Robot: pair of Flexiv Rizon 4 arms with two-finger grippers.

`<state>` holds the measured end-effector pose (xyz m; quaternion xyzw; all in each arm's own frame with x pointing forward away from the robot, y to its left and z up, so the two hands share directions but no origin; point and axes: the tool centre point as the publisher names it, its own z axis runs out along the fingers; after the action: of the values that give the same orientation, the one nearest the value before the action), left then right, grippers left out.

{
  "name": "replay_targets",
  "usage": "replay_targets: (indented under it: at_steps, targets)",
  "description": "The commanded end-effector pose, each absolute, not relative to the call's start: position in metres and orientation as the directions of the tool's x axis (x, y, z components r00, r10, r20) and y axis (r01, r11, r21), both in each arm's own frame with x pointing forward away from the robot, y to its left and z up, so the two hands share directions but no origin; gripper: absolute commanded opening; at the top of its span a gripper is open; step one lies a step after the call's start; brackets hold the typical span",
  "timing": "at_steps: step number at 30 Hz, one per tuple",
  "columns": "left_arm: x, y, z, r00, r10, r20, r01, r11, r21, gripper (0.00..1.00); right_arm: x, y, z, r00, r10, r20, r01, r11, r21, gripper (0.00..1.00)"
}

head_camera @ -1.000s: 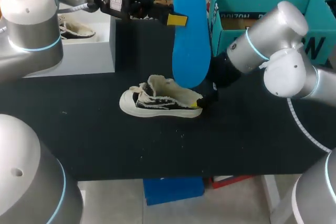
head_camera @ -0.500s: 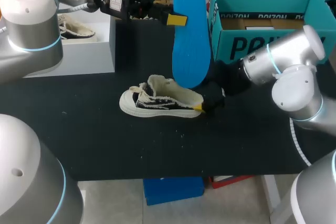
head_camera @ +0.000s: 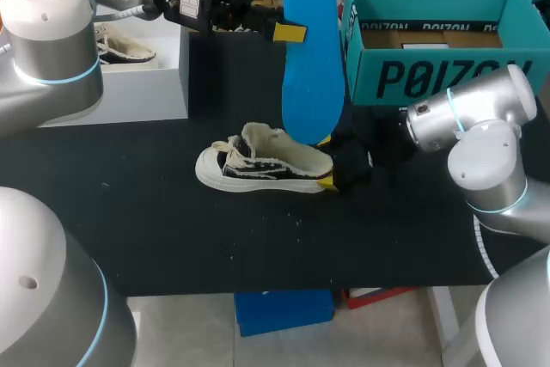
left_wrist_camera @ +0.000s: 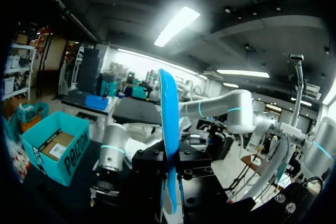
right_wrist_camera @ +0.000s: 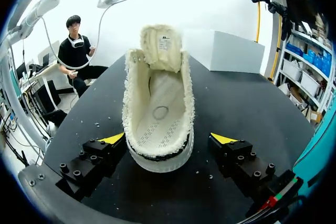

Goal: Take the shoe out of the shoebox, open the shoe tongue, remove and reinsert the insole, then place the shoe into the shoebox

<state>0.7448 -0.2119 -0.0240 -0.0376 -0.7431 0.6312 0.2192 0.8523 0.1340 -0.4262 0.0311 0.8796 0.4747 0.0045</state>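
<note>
The left gripper (head_camera: 288, 32) clamps the insole (head_camera: 311, 66) upright above the shoe (head_camera: 258, 165) on the counter (head_camera: 172, 229), while the right gripper (right_wrist_camera: 168, 138) stands apart astride its heel, where uneven closing could shove the shoe and spoil reinsertion.

Cream/blk shoe (head_camera: 262, 163) upright, tongue (right_wrist_camera: 160, 45) open, blue insole (head_camera: 313, 53) vertical above heel, open teal shoebox (head_camera: 447, 79) nearby
</note>
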Motion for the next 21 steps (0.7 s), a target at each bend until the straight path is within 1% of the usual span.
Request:
replay_targets:
  at_steps: [1, 5, 8, 11, 15, 21]
  targets:
    - [0.745, -0.212, -0.024, -0.901, 0.333, 0.278, -0.220, 0.202, -0.954, 0.00, 0.853, 0.135, -0.429, -0.998, 0.059, 0.026, 0.054, 0.545, 0.837, 1.00]
    - [0.745, -0.212, -0.024, -0.901, 0.333, 0.278, -0.220, 0.202, -0.954, 0.00, 0.853, 0.134, -0.428, -0.998, 0.062, 0.026, 0.056, 0.544, 0.837, 1.00]
    - [0.745, -0.212, -0.024, -0.901, 0.333, 0.278, -0.220, 0.202, -0.954, 0.00, 0.854, 0.129, -0.423, -0.998, 0.063, 0.016, 0.050, 0.581, 0.812, 1.00]
    - [0.745, -0.212, -0.024, -0.901, 0.333, 0.278, -0.220, 0.202, -0.954, 0.00, 0.858, 0.121, -0.412, -0.998, 0.058, -0.019, 0.025, 0.667, 0.745, 1.00]
    - [0.745, -0.212, -0.024, -0.901, 0.333, 0.278, -0.220, 0.202, -0.954, 0.00, 0.867, 0.111, -0.391, -0.996, 0.029, -0.079, -0.024, 0.797, 0.604, 1.00]
    - [0.745, -0.212, -0.024, -0.901, 0.333, 0.278, -0.220, 0.202, -0.954, 0.00, 0.878, 0.107, -0.374, -0.994, -0.002, -0.112, -0.056, 0.877, 0.476, 1.00]
